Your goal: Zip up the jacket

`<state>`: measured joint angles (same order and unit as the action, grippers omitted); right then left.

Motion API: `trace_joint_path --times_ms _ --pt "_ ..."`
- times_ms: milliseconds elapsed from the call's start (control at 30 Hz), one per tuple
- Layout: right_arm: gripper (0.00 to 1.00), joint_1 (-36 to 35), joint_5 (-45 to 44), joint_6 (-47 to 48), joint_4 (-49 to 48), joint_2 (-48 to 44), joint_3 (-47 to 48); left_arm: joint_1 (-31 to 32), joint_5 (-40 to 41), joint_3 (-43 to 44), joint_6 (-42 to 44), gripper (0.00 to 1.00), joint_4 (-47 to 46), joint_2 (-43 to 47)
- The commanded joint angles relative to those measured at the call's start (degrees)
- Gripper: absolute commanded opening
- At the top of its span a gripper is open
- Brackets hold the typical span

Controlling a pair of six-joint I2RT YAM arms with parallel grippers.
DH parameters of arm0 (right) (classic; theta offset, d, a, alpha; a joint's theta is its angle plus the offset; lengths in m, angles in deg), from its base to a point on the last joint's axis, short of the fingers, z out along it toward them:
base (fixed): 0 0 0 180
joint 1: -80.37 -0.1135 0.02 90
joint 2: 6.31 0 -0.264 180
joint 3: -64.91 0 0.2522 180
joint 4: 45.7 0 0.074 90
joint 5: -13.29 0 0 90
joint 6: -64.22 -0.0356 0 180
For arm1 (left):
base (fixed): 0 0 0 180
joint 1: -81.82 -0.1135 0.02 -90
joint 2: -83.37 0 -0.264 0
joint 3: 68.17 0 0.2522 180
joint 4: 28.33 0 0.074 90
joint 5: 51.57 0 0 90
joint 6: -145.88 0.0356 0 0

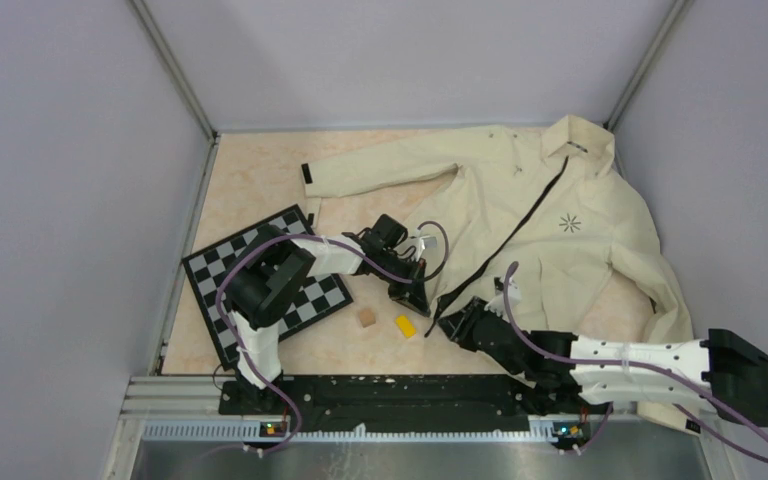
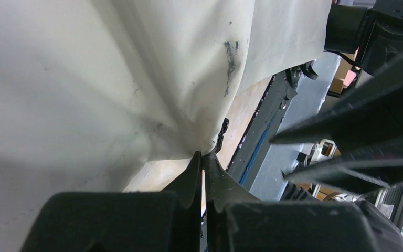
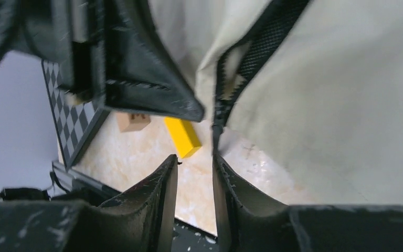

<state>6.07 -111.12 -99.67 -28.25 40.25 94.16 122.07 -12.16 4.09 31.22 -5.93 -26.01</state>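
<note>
Two claws, mine. Left gripper (image 2: 203, 155): pressed together, pinching jacket (image 1: 560, 190) bottom hem. Right gripper (image 3: 195, 157): fingers apart, nothing between, one tip just under lower end of zipper (image 3: 252, 52). Jacket: spread on table (image 1: 260, 170), far right, collar away from me. Yellow block (image 1: 405, 325), wooden cube (image 1: 366, 317): near hem.

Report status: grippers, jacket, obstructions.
Left gripper shut on jacket hem. Right gripper open beside zipper end, holding nothing. Yellow block near hem, apart.
</note>
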Motion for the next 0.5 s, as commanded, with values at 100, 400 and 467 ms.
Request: trace_joint_path --times_ms 100,400,467 --pt "0.29 4.5 5.2 -9.9 -9.3 1.1 -6.1 -0.3 -1.3 -0.4 0.0 0.0 -1.5 -0.1" --pt "0.31 6.0 8.1 -8.9 -18.1 8.7 -6.9 -0.3 -1.4 -0.5 0.0 0.0 -1.7 0.2" --pt "0.31 6.2 8.6 -8.7 -20.6 10.5 -7.1 -0.3 -1.5 -0.5 0.0 0.0 -1.7 0.2"
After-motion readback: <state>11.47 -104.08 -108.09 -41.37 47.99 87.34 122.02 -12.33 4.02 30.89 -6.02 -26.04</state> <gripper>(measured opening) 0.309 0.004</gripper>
